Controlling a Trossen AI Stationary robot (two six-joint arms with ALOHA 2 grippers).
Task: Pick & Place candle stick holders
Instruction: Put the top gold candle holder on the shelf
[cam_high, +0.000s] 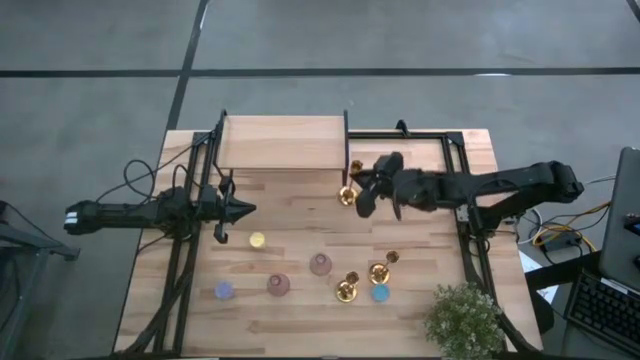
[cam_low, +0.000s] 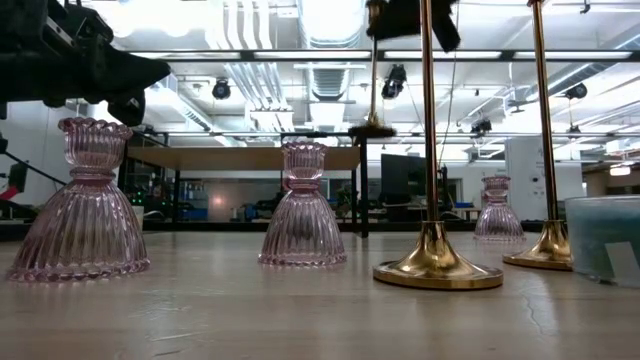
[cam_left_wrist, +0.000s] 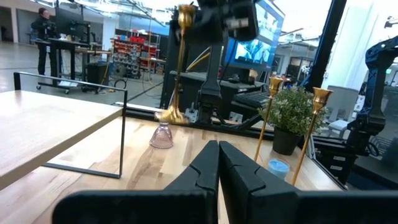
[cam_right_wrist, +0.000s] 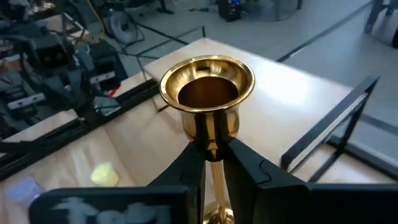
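Note:
My right gripper (cam_high: 362, 190) is shut on a gold candlestick (cam_left_wrist: 180, 68), held in the air in front of the raised wooden shelf (cam_high: 283, 142). Its top cup (cam_right_wrist: 208, 87) faces up and its round base (cam_low: 372, 130) hangs above the table. Two more gold candlesticks (cam_high: 347, 288) (cam_high: 381, 270) stand on their bases near the table's front right; their bases also show in the low view (cam_low: 437, 265) (cam_low: 548, 258). My left gripper (cam_high: 240, 209) is shut and empty at the table's left, pointing right. My right gripper pinches the candlestick's thin stem just below the top cup (cam_right_wrist: 211, 138) between its two fingers. The fingers come from the table's right side, slanting down, and lie across the stem. The candlestick hangs nearly upright below the fingers, its base (cam_left_wrist: 169, 116) clear of the table.
Pink ribbed glass holders (cam_high: 320, 264) (cam_high: 279, 285) stand mid-table. Small round candles lie about: yellow (cam_high: 257, 240), purple (cam_high: 225, 290), blue (cam_high: 380, 293). A potted plant (cam_high: 465, 320) stands at the front right corner. Black frame bars flank the shelf.

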